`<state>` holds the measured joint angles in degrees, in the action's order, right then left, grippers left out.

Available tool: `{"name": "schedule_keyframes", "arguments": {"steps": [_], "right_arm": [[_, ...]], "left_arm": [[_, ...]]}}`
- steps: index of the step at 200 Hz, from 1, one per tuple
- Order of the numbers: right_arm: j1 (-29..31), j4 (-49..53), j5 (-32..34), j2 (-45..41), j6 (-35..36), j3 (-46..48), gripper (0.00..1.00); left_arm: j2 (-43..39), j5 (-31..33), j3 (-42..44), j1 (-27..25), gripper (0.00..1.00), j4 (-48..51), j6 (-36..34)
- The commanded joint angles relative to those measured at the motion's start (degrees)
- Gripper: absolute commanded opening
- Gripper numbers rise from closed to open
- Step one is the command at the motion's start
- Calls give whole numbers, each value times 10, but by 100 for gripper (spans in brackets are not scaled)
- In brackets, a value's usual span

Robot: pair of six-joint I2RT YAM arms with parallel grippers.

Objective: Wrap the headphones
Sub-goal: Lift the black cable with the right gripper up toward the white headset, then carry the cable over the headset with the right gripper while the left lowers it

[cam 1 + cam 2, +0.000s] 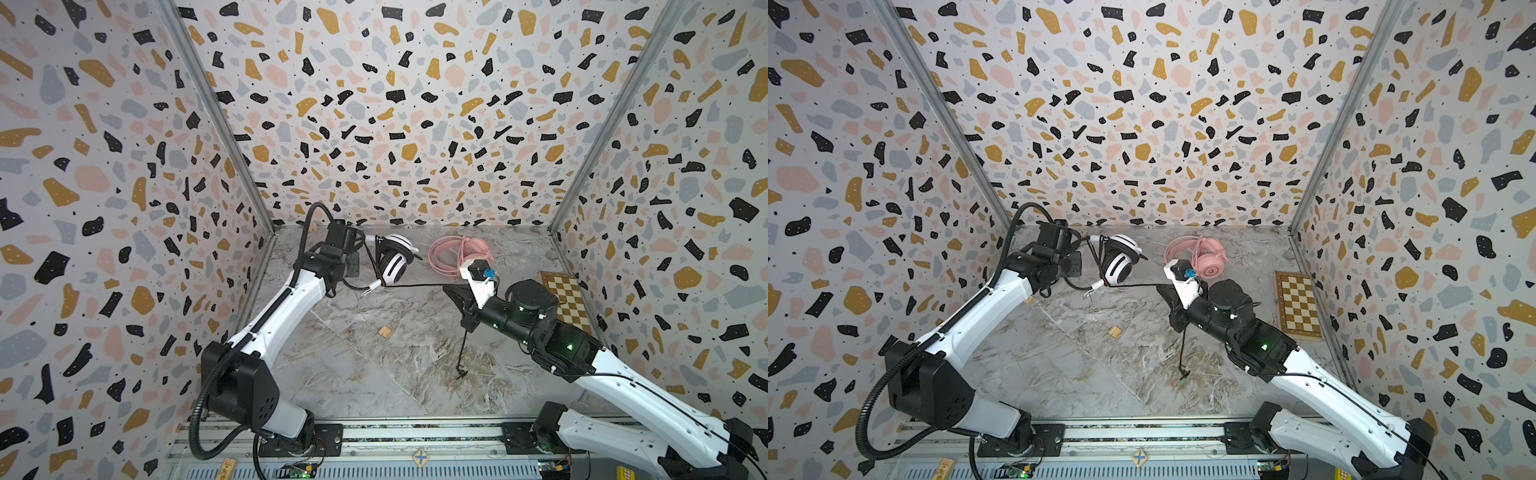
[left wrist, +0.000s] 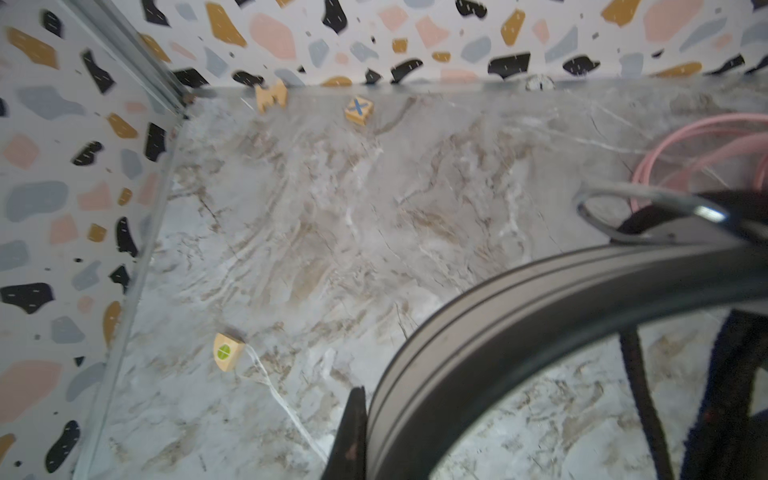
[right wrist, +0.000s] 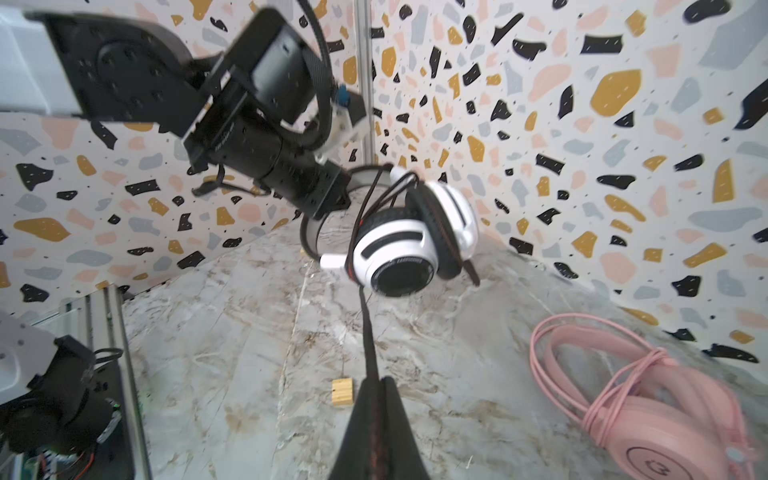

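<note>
- The fingers of the right gripper (image 3: 376,384) are pressed together, and the black cable (image 3: 368,332) is pinched between them.
- From this pinch the black cable is drawn in an almost straight line to the white headset (image 1: 395,262). On the other side of the pinch, the rest of it hangs down, with the plug end (image 1: 459,371) above the table.
- The fingers of the left gripper (image 3: 334,198) are closed on the headband (image 2: 519,299) of the white headset. In the left wrist view only one finger (image 2: 353,419) is seen, and it is laid against the band.
- The white headset is held up near the far left corner of the table. Its ear cups (image 3: 399,257) hang below the left gripper and appear to be clear of the surface. Some strands of the black cable are seen across the cups and the band.
- The pink headset (image 1: 1210,259) is laid on the table near the far edge, to the right of the white one and apart from it. The pink cable (image 1: 444,253) is gathered in loops, and part of it is wound around the headset.
- A small wooden block (image 1: 385,331) is found on the table between the two arms, and a chessboard (image 1: 567,299) is laid at the right edge.
- In the left wrist view a wooden piece with a blue cross (image 2: 358,110) and one with a green mark (image 2: 227,352) are seen on the table.
</note>
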<state>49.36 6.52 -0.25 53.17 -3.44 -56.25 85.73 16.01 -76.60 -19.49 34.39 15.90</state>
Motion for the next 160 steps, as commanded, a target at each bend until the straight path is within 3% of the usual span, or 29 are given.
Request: {"name": "schedule_keyframes", "arguments": {"steps": [1,64,95,160], "right_arm": [[1,-36,26,-2,33,-62,4],[1,-7,-14,103,76,-168,5],[-10,6,10,137,103,-184,5],[-92,-32,-37,157,68,-137,7]], "left_arm": [[-8,-27,19,8,0,-27,-20],[-27,-35,28,-93,0,-15,-72],[-51,-98,39,-117,0,-17,-107],[-117,-251,68,-127,0,-8,-156]]}}
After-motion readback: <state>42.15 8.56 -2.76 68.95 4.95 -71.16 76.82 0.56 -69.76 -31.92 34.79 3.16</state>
